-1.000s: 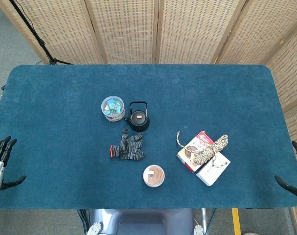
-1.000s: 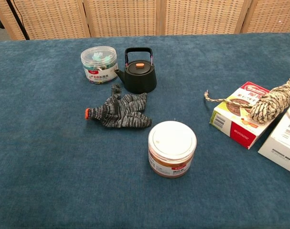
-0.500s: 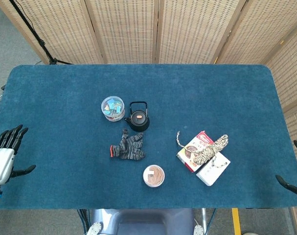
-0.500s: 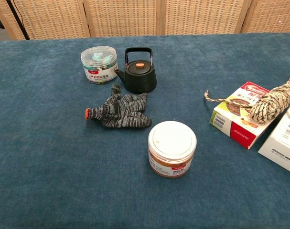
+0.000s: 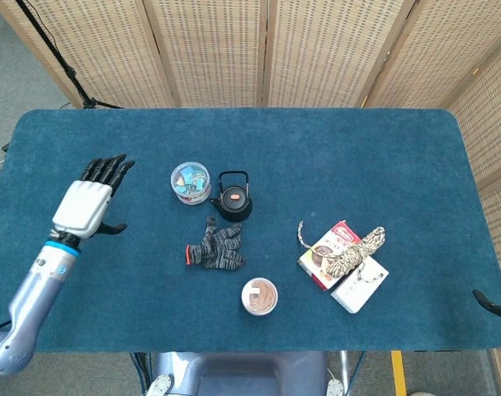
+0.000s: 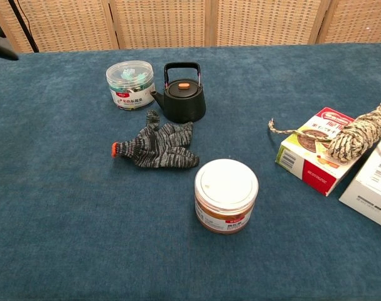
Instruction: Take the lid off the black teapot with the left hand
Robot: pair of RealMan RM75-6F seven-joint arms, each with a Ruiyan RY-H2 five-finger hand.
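The black teapot (image 5: 233, 202) stands upright near the table's middle, handle raised, and also shows in the chest view (image 6: 184, 100). Its lid (image 5: 233, 198) with an orange knob (image 6: 184, 85) sits on the pot. My left hand (image 5: 90, 202) hovers over the table well to the left of the teapot, fingers spread, holding nothing; only a dark fingertip (image 6: 0, 46) of it shows in the chest view. Of my right hand (image 5: 492, 303), only slivers show at the table's right edge, thumb held out and nothing in it.
A clear tub of clips (image 5: 190, 182) stands just left of the teapot. A grey knit glove (image 5: 216, 247) lies in front of it, a white-lidded jar (image 5: 259, 296) nearer me. A red box (image 5: 330, 250), rope bundle (image 5: 355, 250) and white box (image 5: 362, 287) lie right.
My left hand has risen from the table's front left edge and swung in over the cloth toward the teapot. The right hand has slid further out of view. The objects are unmoved.
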